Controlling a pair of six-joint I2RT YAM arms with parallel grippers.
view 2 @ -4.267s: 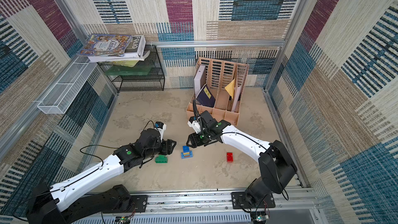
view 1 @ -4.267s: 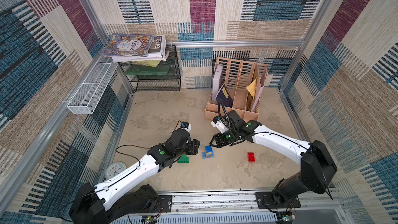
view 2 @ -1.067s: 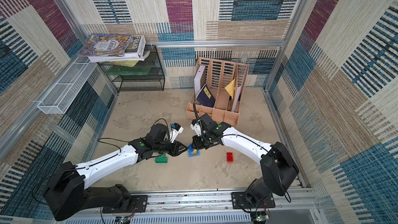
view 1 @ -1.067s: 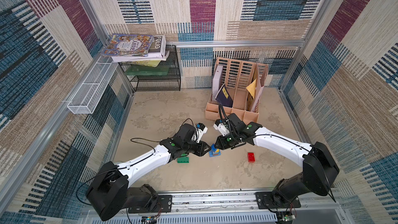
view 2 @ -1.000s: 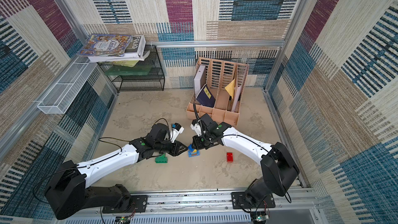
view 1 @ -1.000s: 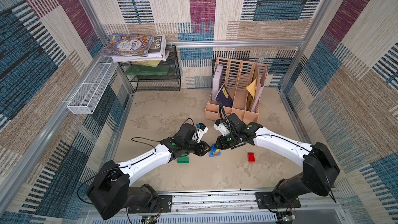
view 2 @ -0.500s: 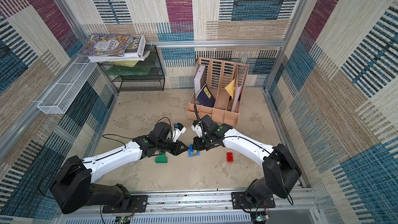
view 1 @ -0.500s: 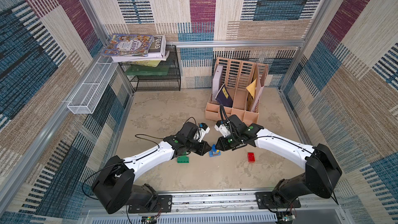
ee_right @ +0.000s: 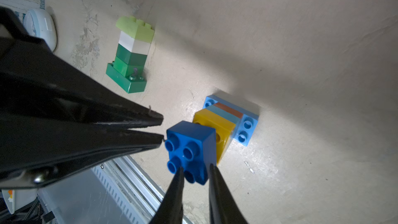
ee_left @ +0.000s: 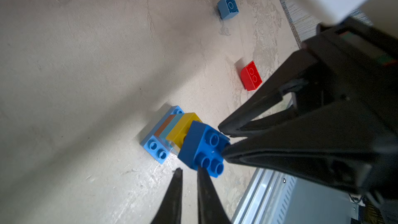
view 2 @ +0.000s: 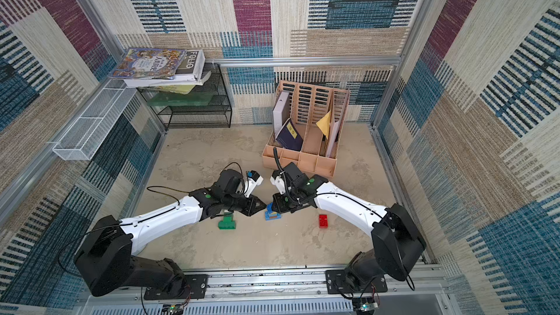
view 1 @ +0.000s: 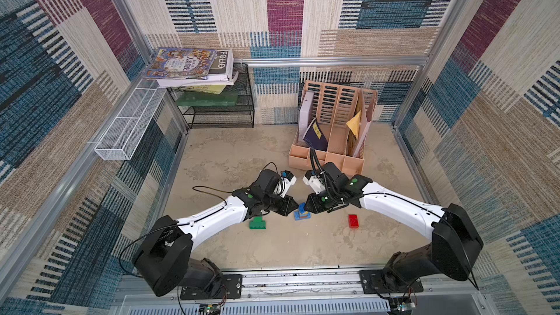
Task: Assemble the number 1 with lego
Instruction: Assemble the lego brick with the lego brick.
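The table [view 1: 272, 246] is bare sandy stone at its near edge. A little farther in, left of the middle, sits a stack of green, cream and lime bricks [ee_right: 131, 54]. In both top views only its dark green base [view 1: 257, 223] shows, beside the left arm. A red brick [view 1: 353, 221] lies alone right of the middle, well apart from the rest.

Between them, at the middle of the table, stands the main stack [ee_left: 170, 130]. It has a light blue base [ee_right: 245, 128], then thin brown and pale teal layers, then a yellow brick [ee_right: 215, 123]. A dark blue brick [ee_right: 189, 145] is on top, set askew so that one yellow stud shows.

Both claws meet at this top brick. The left claw [ee_right: 161, 132] is clenched on nothing, its tips touching the brick's side. The right claw [ee_left: 221, 142] is clenched on a corner of the dark blue brick, which lies between its fingertips [ee_right: 212, 171].

In the left wrist view a lone blue brick [ee_left: 228, 7] lies upside down beyond the red one, near the table's right edge.

Farther back, right of the middle, a tan file rack [view 1: 330, 159] holds folders. In the far left corner a black wire shelf [view 1: 221, 116] carries books [view 1: 188, 65].
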